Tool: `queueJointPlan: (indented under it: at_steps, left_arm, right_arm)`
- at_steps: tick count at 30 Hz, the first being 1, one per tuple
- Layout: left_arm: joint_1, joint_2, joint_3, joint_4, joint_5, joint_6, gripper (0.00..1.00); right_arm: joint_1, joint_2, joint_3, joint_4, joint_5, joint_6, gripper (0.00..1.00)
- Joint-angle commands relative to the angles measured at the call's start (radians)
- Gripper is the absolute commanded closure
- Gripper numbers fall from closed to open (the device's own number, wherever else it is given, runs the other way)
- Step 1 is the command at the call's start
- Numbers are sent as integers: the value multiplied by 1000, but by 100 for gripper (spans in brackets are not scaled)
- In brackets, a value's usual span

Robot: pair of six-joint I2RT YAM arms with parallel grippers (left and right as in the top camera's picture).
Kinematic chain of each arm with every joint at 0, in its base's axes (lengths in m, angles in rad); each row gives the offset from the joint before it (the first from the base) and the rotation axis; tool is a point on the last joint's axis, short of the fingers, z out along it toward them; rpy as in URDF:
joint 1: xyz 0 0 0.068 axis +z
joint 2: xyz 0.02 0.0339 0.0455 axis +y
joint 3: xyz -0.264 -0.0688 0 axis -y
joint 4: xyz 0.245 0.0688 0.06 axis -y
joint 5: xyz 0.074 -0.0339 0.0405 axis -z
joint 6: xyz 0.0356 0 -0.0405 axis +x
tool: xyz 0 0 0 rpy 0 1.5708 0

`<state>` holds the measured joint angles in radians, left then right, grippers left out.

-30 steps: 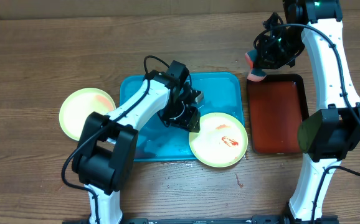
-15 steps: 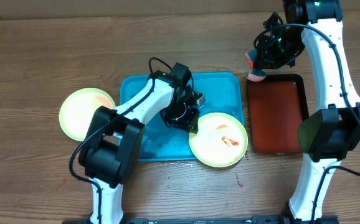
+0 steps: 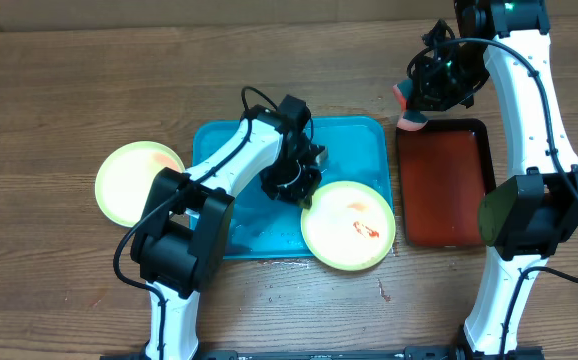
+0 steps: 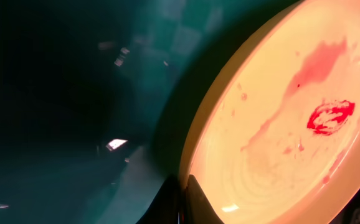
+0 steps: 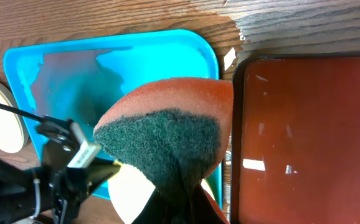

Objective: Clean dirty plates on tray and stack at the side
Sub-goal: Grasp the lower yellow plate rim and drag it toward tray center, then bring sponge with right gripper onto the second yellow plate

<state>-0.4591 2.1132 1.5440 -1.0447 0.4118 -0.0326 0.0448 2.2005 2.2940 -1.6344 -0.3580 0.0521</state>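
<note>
A lime-rimmed plate (image 3: 349, 226) with red sauce smears overhangs the front right corner of the turquoise tray (image 3: 354, 150). My left gripper (image 3: 306, 195) is shut on this plate's left rim; in the left wrist view the plate (image 4: 292, 118) fills the right side and the fingers (image 4: 186, 199) pinch its edge. A second lime-rimmed plate (image 3: 134, 180) lies on the table left of the tray. My right gripper (image 3: 414, 112) is shut on an orange and green sponge (image 5: 167, 134), held above the gap between the tray (image 5: 167, 50) and the dark red tray.
A dark red black-rimmed tray (image 3: 446, 185) lies right of the turquoise tray; it also shows in the right wrist view (image 5: 304, 137). The table is brown wood. A small red spot (image 3: 382, 291) marks the table in front of the held plate.
My left gripper and the held plate have shifted slightly left and towards the tray. The right arm has not moved.
</note>
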Motion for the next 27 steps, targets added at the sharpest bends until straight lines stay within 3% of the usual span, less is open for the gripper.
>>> queueJointPlan:
  at_steps: [1, 7, 14, 27]
  left_arm:
    - [50, 1, 64, -2, -100, -51, 96]
    - [168, -1, 85, 2, -207, -119, 96]
    - [295, -1, 83, -23, -209, -167, 96]
    - [320, -1, -1, 33, -205, -212, 96]
  right_arm:
    - [0, -6, 10, 5, 2, -1, 96]
    - [18, -6, 9, 13, 2, -1, 96]
    - [66, -6, 9, 59, 1, 6, 96]
    - [169, 19, 9, 108, -1, 84, 96]
